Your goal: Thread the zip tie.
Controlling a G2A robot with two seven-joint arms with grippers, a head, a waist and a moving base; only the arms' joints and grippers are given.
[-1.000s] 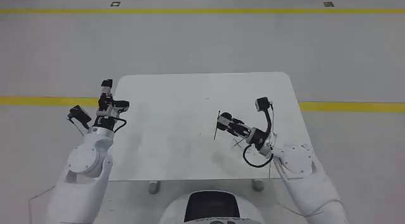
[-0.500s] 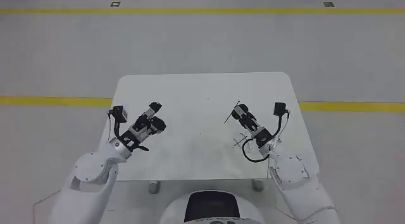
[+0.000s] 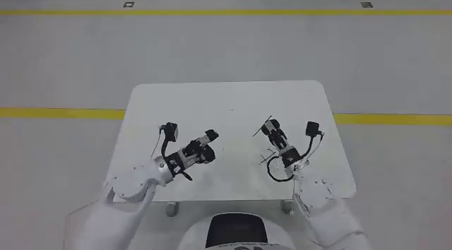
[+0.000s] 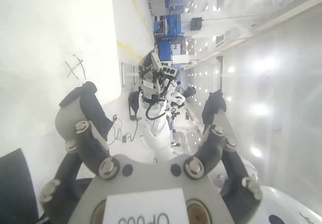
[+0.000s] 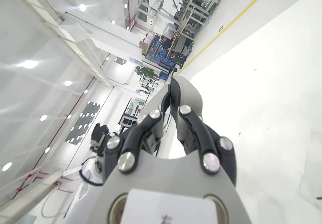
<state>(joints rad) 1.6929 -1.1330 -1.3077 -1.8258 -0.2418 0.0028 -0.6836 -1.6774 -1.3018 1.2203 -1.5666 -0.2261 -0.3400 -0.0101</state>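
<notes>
Left gripper (image 3: 211, 144), spread, has swung rightward | right gripper (image 3: 268, 125) pinches zip tie (image 3: 258, 131), shifted right | I judge threading approach begun.

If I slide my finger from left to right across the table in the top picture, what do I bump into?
Black-and-grey left claw, wide open → thin black plastic zip tie sticking out sideways → black-and-grey right claw, shut on that tie's end.
</notes>
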